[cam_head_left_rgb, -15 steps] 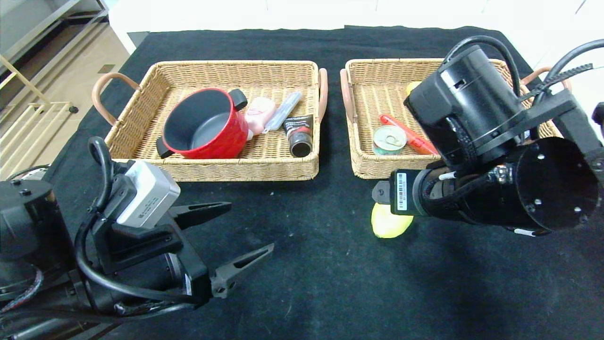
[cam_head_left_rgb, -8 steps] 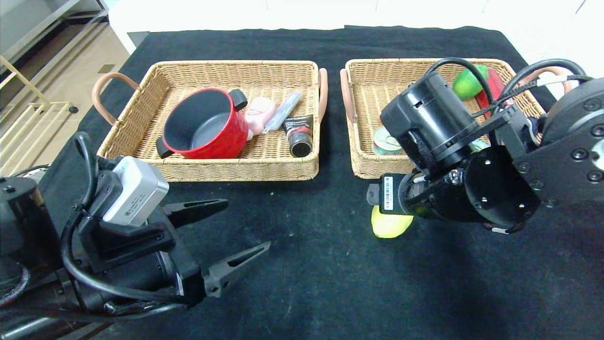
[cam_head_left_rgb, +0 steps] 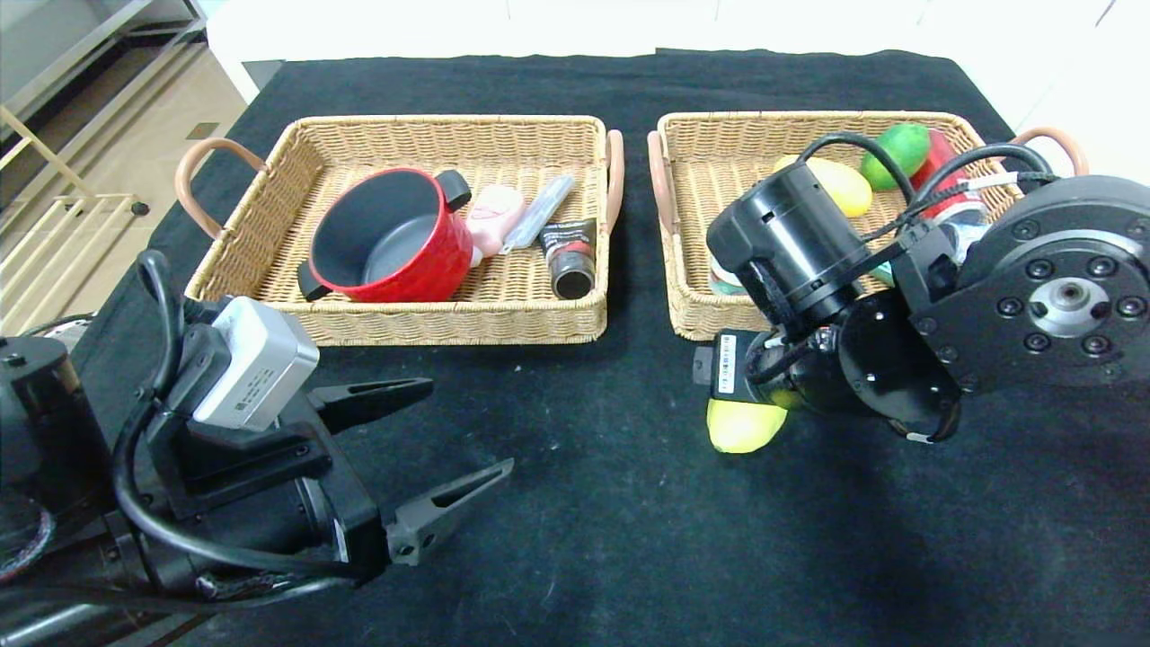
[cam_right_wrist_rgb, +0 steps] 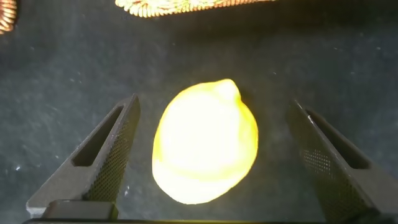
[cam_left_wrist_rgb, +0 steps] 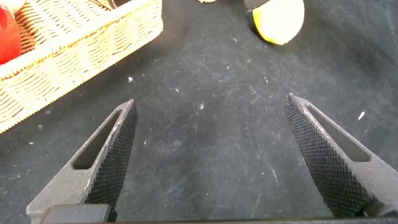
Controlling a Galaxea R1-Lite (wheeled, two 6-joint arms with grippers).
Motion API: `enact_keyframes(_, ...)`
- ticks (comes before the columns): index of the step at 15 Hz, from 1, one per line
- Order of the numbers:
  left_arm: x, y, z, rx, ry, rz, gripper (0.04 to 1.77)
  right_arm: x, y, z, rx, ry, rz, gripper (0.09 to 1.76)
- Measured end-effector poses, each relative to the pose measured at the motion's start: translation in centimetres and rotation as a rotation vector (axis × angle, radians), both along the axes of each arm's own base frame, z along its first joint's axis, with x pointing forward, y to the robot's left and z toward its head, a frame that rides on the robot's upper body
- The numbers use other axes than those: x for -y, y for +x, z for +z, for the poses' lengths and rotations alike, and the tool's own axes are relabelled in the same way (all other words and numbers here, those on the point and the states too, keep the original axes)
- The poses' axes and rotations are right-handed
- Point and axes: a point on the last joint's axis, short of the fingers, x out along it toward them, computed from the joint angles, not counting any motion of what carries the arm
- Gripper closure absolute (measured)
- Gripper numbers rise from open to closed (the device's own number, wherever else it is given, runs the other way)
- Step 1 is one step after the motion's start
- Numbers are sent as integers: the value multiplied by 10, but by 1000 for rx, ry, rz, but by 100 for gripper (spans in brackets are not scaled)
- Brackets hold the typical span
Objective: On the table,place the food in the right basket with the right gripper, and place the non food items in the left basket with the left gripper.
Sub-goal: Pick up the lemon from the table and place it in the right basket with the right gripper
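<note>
The right tool [cam_right_wrist_rgb: 211, 162] stands wide open with the yellow, oval lemon [cam_right_wrist_rgb: 205, 149] between its fingers, neither finger touching it. The lemon lies on the black cloth-covered table [cam_head_left_rgb: 584, 539], just in front of the right woven wicker basket [cam_head_left_rgb: 683, 314]. If the fingers close off-centre, the rounded, smooth fruit could probably roll or squirt out sideways. The left tool [cam_head_left_rgb: 431, 440], also wide open and empty, hangs well to the left of the lemon.
</note>
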Motion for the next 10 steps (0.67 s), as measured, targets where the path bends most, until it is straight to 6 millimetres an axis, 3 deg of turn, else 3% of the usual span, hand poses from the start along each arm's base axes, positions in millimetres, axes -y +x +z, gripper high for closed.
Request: enact_keyframes(10, -1, -2, 2, 14, 1, 0, 9, -7, 11, -12, -1, 8, -20, 14)
